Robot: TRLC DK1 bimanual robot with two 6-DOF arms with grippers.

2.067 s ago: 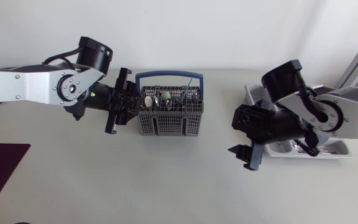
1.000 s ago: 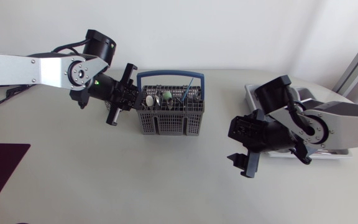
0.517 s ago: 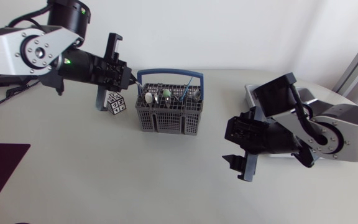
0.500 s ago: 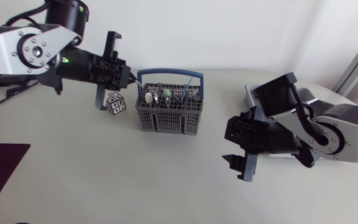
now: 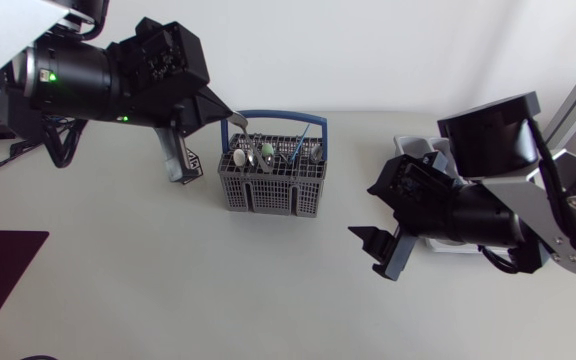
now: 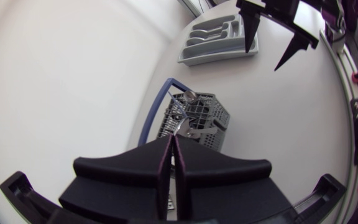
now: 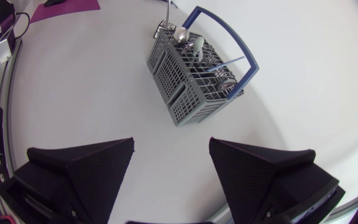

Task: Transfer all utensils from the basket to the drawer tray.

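1. Step in hand, as judged: the left gripper (image 6: 171, 140) is drawing one utensil (image 6: 178, 127) up out of the basket (image 5: 271, 178). Its jaws are pressed together on the slim handle.
2. The basket stands mid-counter with the other utensils (image 5: 268, 155) in its compartments. The drawer tray (image 6: 219, 40) lies well apart from it, on the right arm's side.
3. The right gripper (image 5: 371, 252) hovers between basket and tray, jaws spread wide and holding nothing.
4. To do the step well, lift straight up until the utensil's lower end clears the rim and the blue carry handle (image 5: 273, 118). The pinch is narrow, so the piece may swing, and a slow carry is advised. A hand-over to the right gripper looks sensible.
5. Differences between views:
   - The left wrist view alone shows the whole tray.
   - In the head view the right arm covers most of the tray.
   - The right wrist view shows the utensil upright over the basket's corner, but neither the left gripper nor the tray.
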